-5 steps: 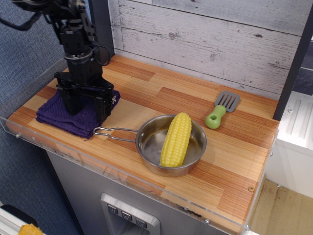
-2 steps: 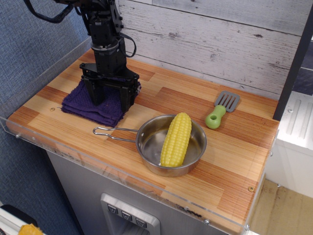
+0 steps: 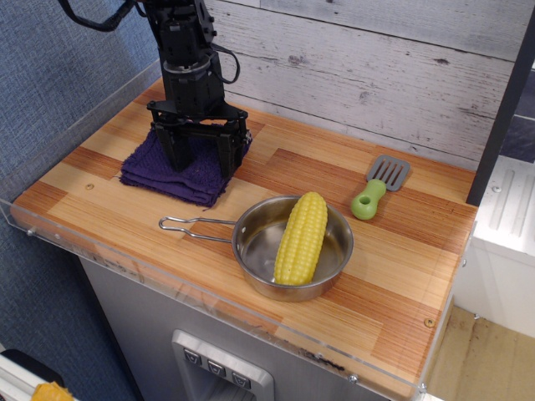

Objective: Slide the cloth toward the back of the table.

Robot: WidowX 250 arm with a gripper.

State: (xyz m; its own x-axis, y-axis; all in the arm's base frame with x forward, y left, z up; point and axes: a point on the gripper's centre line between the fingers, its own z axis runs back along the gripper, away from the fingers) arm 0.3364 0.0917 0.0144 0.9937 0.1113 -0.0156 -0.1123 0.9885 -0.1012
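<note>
From my remote station I see the black gripper (image 3: 202, 159) standing upright in the upper left of the frame, its two fingers (image 3: 178, 149) spread wide and pressed straight down onto the cloth (image 3: 180, 170). The jaws are open; they pinch nothing and bear on the towel's top surface from above.

The cloth, dark purple and folded in layers, lies flat on the table (image 3: 401, 276) at left of centre in the frame, well up from the near acrylic rim (image 3: 125, 271) and short of the weathered plank wall (image 3: 376, 67) behind. Its lower corner points toward the steel pan (image 3: 292, 246) but does not touch it; a strip of bare striped wood separates the two.

The pan sits at the middle of the frame with its wire handle (image 3: 192, 227) reaching left, just below the cloth's lower edge. A yellow corn cob (image 3: 301, 238) lies across the pan, its tip over the far rim. At right, well apart from the rest, a small spatula (image 3: 378, 185) with a grey blade and green handle rests flat on the wood.

A black cable (image 3: 92, 21) loops from the arm at the top left corner.
</note>
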